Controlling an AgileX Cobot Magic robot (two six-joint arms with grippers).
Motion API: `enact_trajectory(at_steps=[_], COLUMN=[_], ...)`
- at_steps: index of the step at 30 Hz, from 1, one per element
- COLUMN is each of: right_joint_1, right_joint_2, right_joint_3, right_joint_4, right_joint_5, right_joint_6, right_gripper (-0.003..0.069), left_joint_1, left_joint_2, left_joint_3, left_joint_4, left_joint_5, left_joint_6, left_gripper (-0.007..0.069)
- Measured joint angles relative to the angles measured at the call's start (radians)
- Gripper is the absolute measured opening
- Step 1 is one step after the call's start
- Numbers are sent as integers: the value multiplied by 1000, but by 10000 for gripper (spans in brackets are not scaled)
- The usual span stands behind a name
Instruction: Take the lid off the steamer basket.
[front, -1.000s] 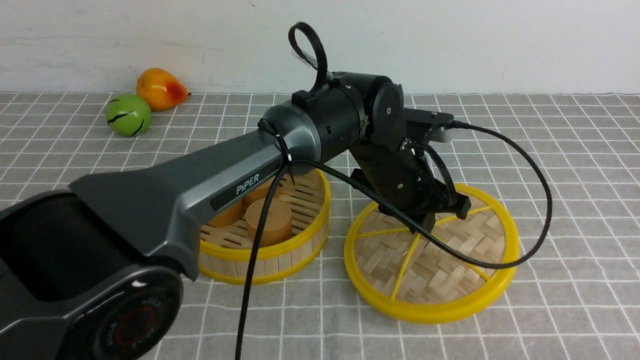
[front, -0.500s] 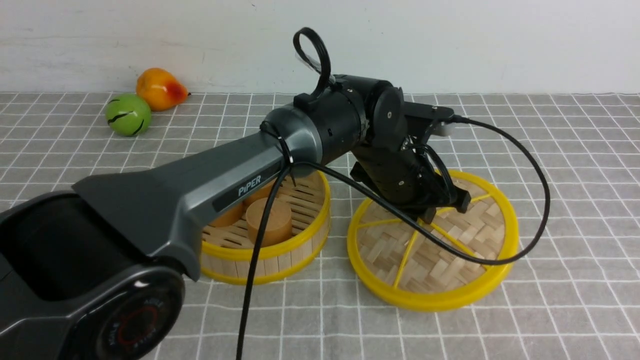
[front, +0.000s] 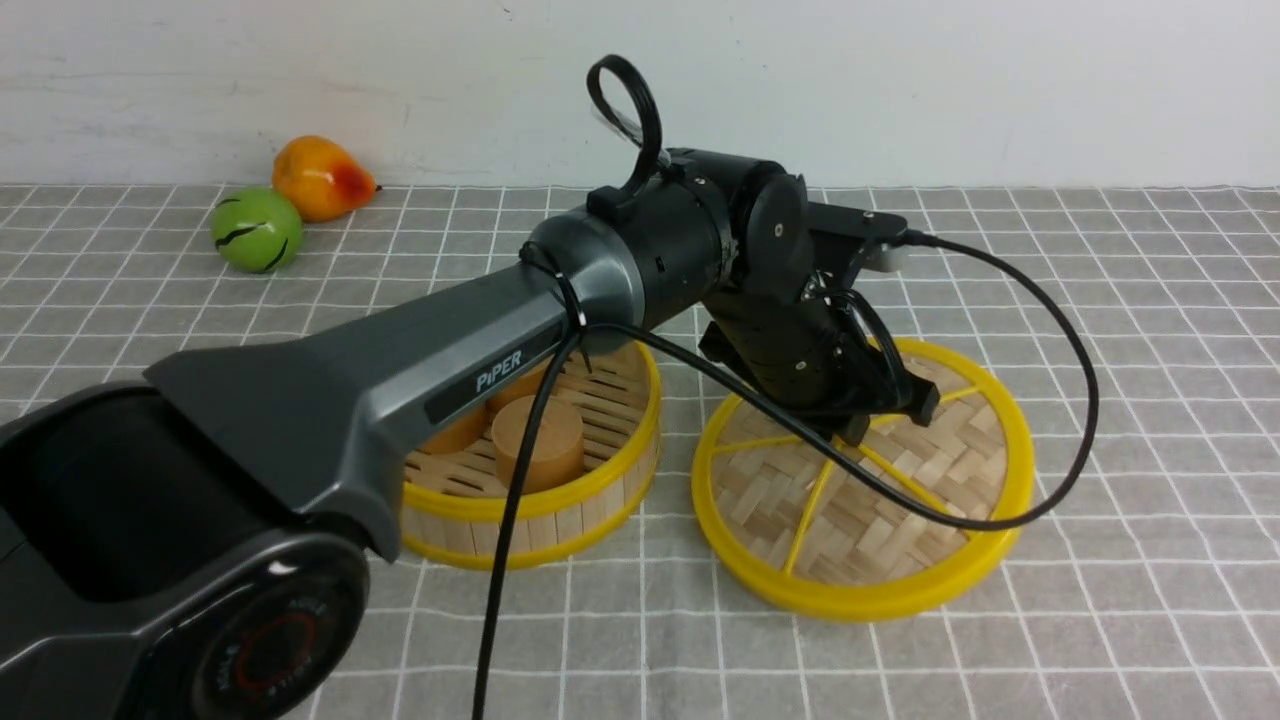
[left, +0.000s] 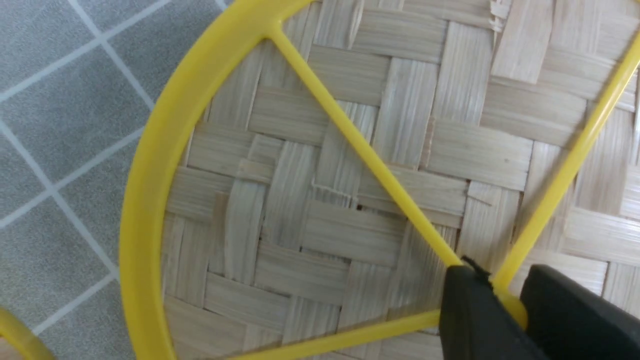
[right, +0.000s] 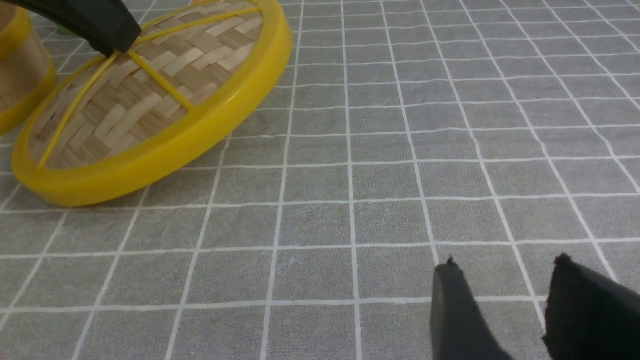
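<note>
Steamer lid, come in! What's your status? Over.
Left gripper shut on lid's hub. Lid off basket, tilted. Right gripper open, holding nothing. Cable hangs across view of lid.

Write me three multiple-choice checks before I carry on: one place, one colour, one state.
1. Where is the lid?
A) on the basket
B) left of the basket
C) right of the basket

2. What colour is the lid's rim?
A) yellow
B) green
C) black

3. How is the left hand?
A) wide open, away from the lid
B) closed on the lid's hub
C) closed on the basket's wall

1 C: the front view shows it beside the basket.
2 A: yellow all round where visible.
3 B: the left wrist view shows the hub between the fingers.
</note>
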Motion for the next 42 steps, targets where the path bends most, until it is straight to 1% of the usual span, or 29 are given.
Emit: enact_trajectory(at_steps=[12,16,20,26,27,29,30,32,33,34,35,37,39,40,41,42], right_joint_1=[0,0,0,0,0,0,0,0,0,0,0,0,0,0,0,0], right_joint_2=[0,0,0,0,0,0,0,0,0,0,0,0,0,0,0,0], right_joint_3=[0,0,0,0,0,0,0,0,0,0,0,0,0,0,0,0], right_joint_4=[0,0,0,0,0,0,0,0,0,0,0,0,0,0,0,0], right_joint_5=[0,0,0,0,0,0,0,0,0,0,0,0,0,0,0,0], right_joint_6=[0,0,0,0,0,0,0,0,0,0,0,0,0,0,0,0], right_gripper=[241,241,241,241,241,241,241,241,241,241,241,241,241,241,241,241], left_joint_1=[0,0,0,0,-1,-1,-1,-1,-1,-1,-1,-1,-1,-1,-1,-1], left_joint_2=[0,0,12,55,58,58,58,53,43,40,13,-40,-91,-143,-244,-331], left_joint_3=[0,0,0,0,0,0,0,0,0,1,3,2,4,4,4,4], left_joint_4=[10,23,58,66,66,66,66,67,67,67,84,125,179,218,308,380], left_joint_5=[5,2,-27,-89,-96,-108,-118,-122,-118,-118,-108,-76,-36,-9,51,79], left_joint_6=[-1,-24,-48,-53,-53,-53,-53,-53,-53,-53,-53,-61,-68,-71,-74,-77], left_gripper=[110,110,110,110,120,180,244,341,407,418,482,509,498,479,405,347])
